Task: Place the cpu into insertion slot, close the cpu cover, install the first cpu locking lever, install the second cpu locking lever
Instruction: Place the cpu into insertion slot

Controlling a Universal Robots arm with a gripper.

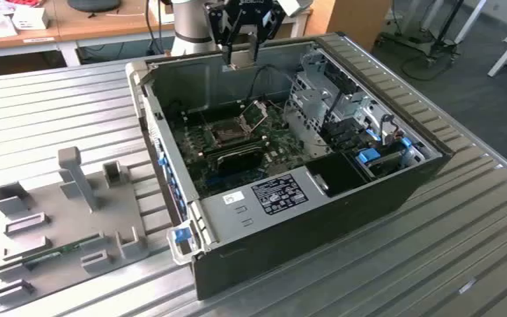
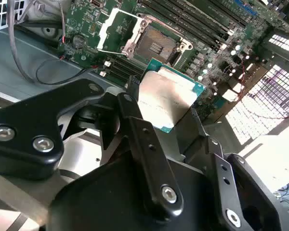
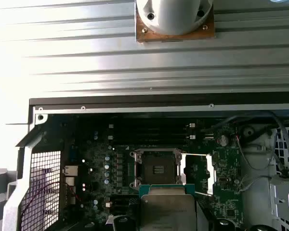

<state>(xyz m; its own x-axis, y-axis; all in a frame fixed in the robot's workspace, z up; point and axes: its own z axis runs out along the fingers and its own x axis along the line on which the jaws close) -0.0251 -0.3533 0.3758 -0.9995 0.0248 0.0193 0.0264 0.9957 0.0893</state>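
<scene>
My gripper hangs above the far wall of the open computer case, shut on the cpu, a flat silvery square with a green edge. Both wrist views show the cpu in the air, short of the board. The insertion slot lies bare on the green motherboard, a dark square with a metal rim. The cpu cover is swung open beside the slot, its frame hollow. I cannot tell the locking levers apart from the socket's metalwork.
The case lies on a slatted metal table. A drive cage and loose cables flank the board, and long black memory slots run beside the socket. A grey fixture plate with upright holders sits at the exterior view's left.
</scene>
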